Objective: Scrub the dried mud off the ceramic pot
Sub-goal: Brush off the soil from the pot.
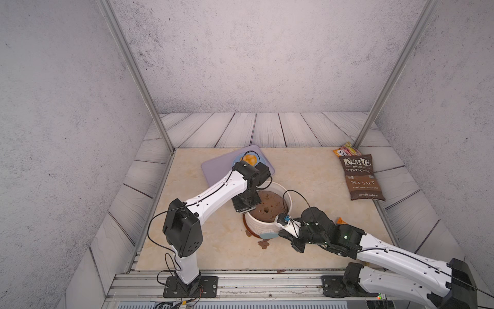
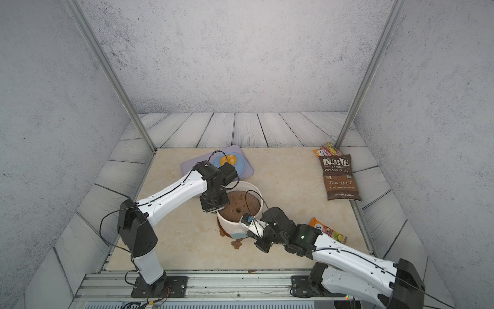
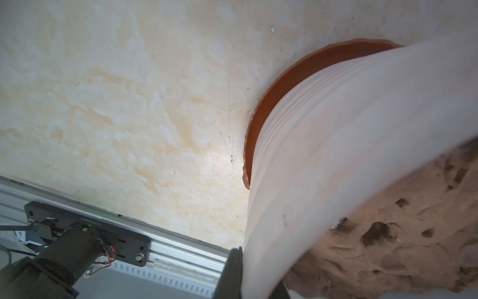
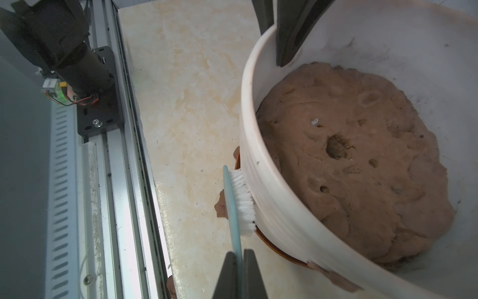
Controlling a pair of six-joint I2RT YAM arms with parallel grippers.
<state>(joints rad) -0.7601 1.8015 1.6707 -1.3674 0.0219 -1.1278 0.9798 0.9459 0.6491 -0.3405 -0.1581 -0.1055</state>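
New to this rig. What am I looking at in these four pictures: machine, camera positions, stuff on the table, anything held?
It is a robot with two arms, left arm and right arm, each ending in a two-fingered pincer. Two pictures look down from overhead, nearly the same view; two come from cameras on the wrists. On the table stands a cream ribbed ceramic pot of brown soil, on a rust-brown saucer. The left pincer is shut on the pot's rim, one finger inside, one outside. The right pincer is shut on a teal brush, its white bristles against the pot's outer wall. Flakes of dried mud lie on the table by the saucer. Farther back: a Kettle chips bag and a lavender tray.
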